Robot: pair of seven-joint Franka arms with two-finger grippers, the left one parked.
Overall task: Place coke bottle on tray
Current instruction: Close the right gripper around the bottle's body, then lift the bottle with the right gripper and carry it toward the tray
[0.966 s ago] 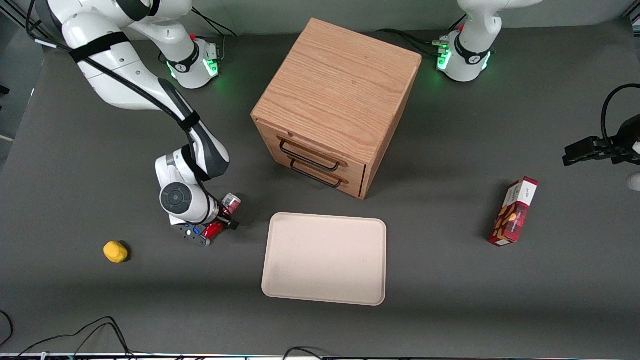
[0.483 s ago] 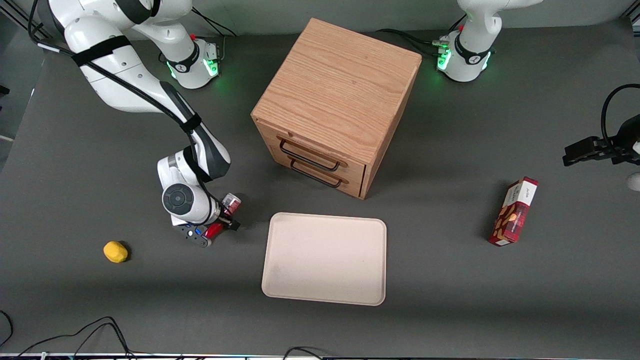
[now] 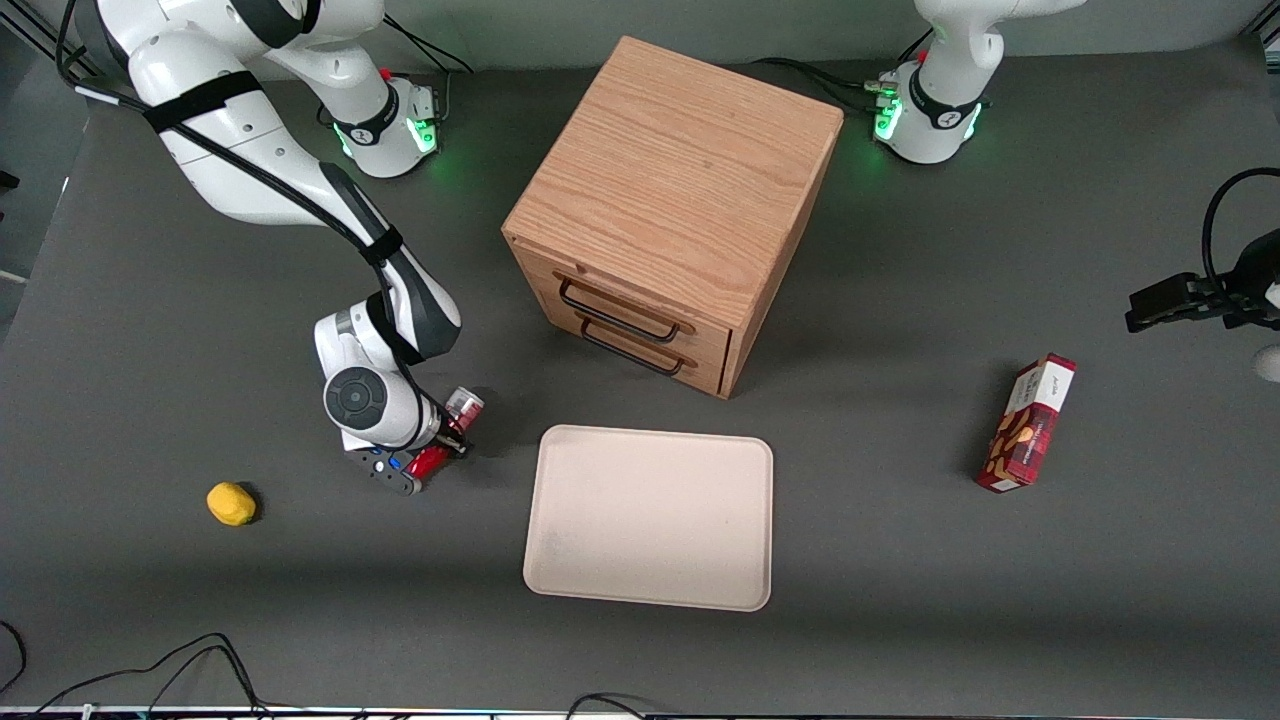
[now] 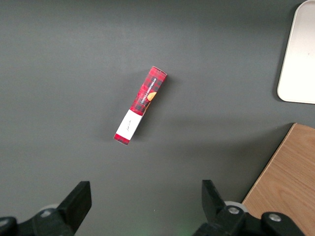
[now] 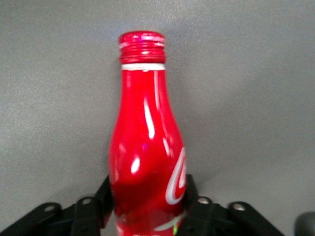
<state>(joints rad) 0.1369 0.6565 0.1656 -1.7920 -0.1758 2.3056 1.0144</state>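
The coke bottle (image 3: 463, 404) lies on the dark table beside the tray (image 3: 650, 520), toward the working arm's end, its silver base pointing away from the front camera and its red neck toward it. My right gripper (image 3: 446, 440) is low over it and closing on its body. In the right wrist view the red bottle (image 5: 145, 142) with white script sits between the black fingers (image 5: 102, 195), which touch both its sides. The pale beige tray is bare; its corner also shows in the left wrist view (image 4: 298, 59).
A wooden two-drawer cabinet (image 3: 670, 200) stands farther from the front camera than the tray. A yellow lemon-like object (image 3: 230, 503) lies toward the working arm's end. A red snack box (image 3: 1030, 422) lies toward the parked arm's end. Cables lie along the front edge.
The gripper's fingers have drawn in against the bottle's sides; one second ago one finger stuck out farther. The arm and bottle have hardly shifted.
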